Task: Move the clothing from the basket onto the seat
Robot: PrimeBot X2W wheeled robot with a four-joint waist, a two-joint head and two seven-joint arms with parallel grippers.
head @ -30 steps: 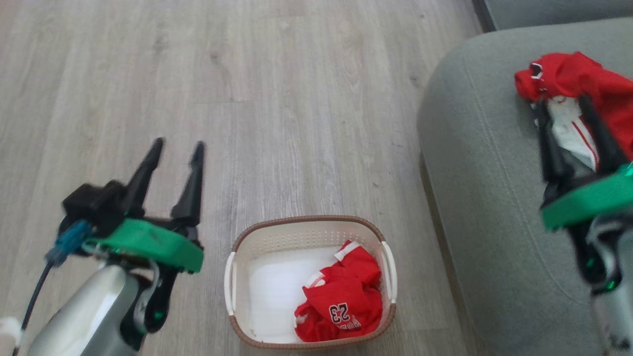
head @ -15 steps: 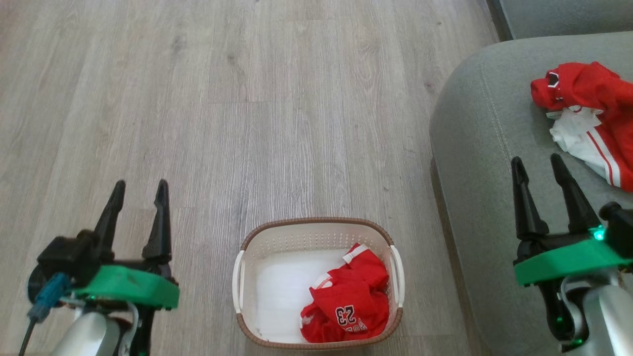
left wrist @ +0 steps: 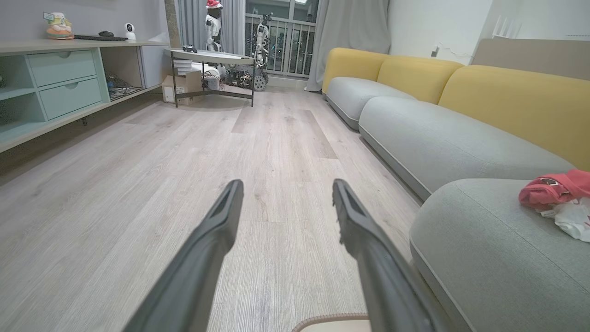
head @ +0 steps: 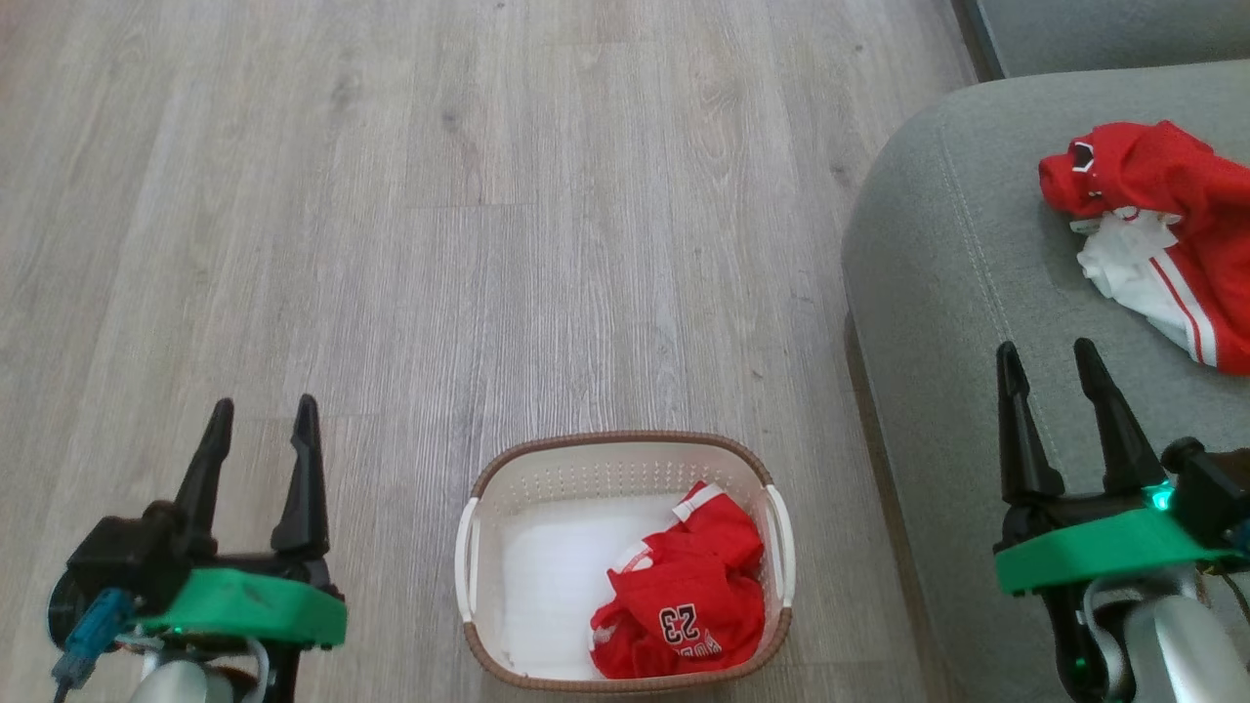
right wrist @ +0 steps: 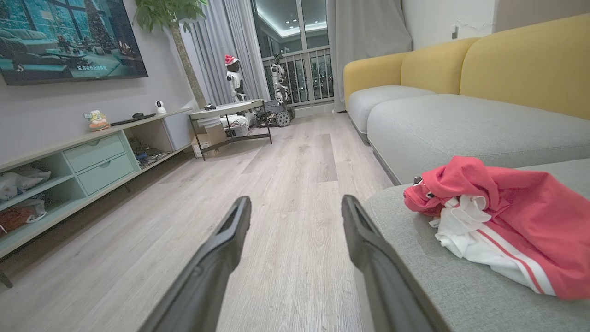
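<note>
A cream basket (head: 488, 547) with a brown rim stands on the floor at the bottom centre. In its right half lies crumpled red clothing (head: 684, 610) printed "23". A second red and white garment (head: 1152, 225) (right wrist: 502, 221) (left wrist: 557, 198) lies on the grey-green seat (head: 957, 293) at the right. My left gripper (head: 262, 405) hovers open and empty over the floor, left of the basket. My right gripper (head: 1043, 350) is open and empty above the seat's front part, short of the garment there.
Pale wood floor (head: 488, 195) spreads ahead and to the left. Further grey sofa cushions with yellow backs (right wrist: 461, 69) run along the right. A low shelf unit with green drawers (left wrist: 64, 83) lines the left wall, and a small table (left wrist: 212, 60) stands far ahead.
My right gripper has drawn back off the garment on the seat, which stays lying there. My left gripper has dropped lower and leftward. The camera has shifted a little.
</note>
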